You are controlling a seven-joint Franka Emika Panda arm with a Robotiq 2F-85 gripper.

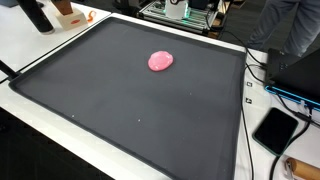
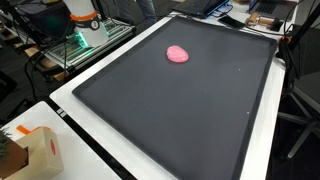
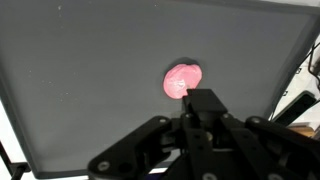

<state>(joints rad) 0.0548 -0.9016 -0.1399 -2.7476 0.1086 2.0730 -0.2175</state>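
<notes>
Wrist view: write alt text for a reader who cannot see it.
A small pink lump lies alone on a dark grey mat, just above the black gripper that enters from the bottom of the picture.

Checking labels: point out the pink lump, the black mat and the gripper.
pink lump [image 1: 160, 61]: in an exterior view, middle of the lump.
black mat [image 2: 190, 115]: in an exterior view, bare centre of the mat.
gripper [image 3: 205, 98]: wrist view, where its fingertips meet.

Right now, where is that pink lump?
The pink lump lies alone on the dark mat, toward its far edge in both exterior views; in the wrist view it shows just past the gripper.
</notes>
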